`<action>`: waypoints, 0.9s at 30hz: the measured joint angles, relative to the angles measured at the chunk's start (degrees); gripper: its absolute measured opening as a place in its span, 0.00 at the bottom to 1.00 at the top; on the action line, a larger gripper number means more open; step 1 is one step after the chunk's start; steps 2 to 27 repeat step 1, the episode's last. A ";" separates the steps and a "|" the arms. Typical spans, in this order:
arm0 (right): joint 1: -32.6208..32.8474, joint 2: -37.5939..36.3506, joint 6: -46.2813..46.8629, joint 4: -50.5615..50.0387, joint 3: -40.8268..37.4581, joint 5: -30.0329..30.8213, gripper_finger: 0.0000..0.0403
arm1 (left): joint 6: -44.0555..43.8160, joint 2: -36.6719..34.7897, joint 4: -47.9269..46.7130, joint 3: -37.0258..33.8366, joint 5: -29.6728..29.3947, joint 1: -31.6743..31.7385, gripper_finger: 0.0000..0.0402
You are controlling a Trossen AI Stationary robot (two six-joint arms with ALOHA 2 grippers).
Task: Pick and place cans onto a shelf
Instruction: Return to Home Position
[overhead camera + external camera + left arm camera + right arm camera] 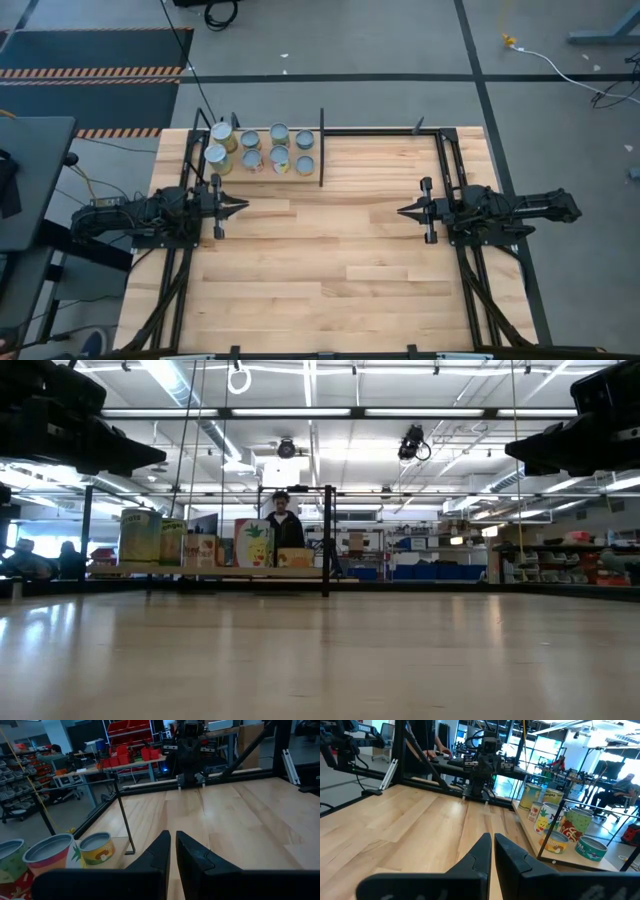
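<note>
From above, all eight cans [280, 158] stand in two rows on the shelf [313, 178], just ahead and to one side of the left pincer [238, 207] and well apart from the right pincer [404, 211], the two pointing at each other across the table [320, 270]. The low view shows the cans lined along the shelf with nothing hanging over them, and each wrist view shows its own fingers together on nothing. I judge the placing done and the homing step in hand; the next move calls only for parking both arms clear of the shelf's rods [321, 145].

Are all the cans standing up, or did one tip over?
Standing up. From above, all eight cans show round lids, in two rows on the shelf.
</note>
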 joint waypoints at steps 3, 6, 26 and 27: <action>0.00 0.00 0.00 -0.02 0.00 0.00 0.07 | 0.02 0.00 0.02 0.00 0.02 0.00 0.09; 0.00 0.00 0.00 -0.02 0.00 0.00 0.07 | 0.02 0.00 0.02 0.00 0.02 0.00 0.09; 0.00 0.00 0.00 -0.02 0.00 0.00 0.07 | 0.02 0.00 0.02 0.00 0.02 0.00 0.09; 0.00 0.00 0.00 -0.02 0.00 0.00 0.07 | 0.02 0.00 0.02 0.00 0.02 0.00 0.09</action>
